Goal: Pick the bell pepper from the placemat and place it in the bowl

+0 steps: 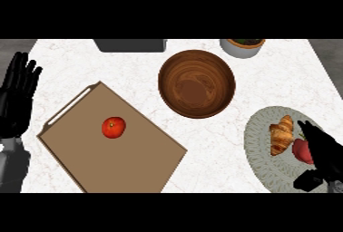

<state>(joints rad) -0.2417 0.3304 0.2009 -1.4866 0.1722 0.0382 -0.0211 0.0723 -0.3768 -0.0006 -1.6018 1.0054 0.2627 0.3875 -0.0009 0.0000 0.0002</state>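
The right hand (326, 152) is over the grey round placemat (264, 154) at the near right. Its fingers (311, 132) are over the red bell pepper (301, 151), which is beside a croissant (281, 134). I think this is the grab step.

To do it well, the fingers should close on the pepper only and not bump the croissant. Then lift it straight up and carry it left and far to the brown bowl (196, 83), which sits well apart in the middle of the table (134, 68).

The hand hides most of the pepper, so I cannot tell if it is truly held yet. The placemat is cut off at the right.

The left hand (16, 97) rests at the far left edge, fingers straight up. A tomato (113, 127) on a cutting board (127, 167) is not needed.
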